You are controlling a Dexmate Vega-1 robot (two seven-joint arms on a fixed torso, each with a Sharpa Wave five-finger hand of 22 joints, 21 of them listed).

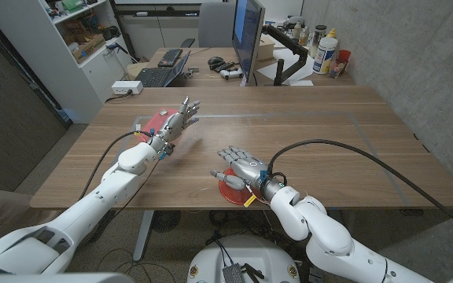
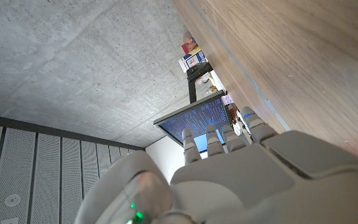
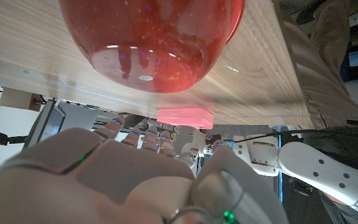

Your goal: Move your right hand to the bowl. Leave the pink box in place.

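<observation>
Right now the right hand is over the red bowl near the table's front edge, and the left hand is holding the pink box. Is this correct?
Not quite. The left hand is not holding the pink box; in the head view its fingers are spread and reach past the box, gripping nothing. The rest stands: the right hand is over the red bowl near the table's front edge.

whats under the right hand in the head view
The red bowl sits on the table under the right hand, its rim showing beside the wrist. The hand covers most of the bowl, so its inside cannot be seen.
</observation>
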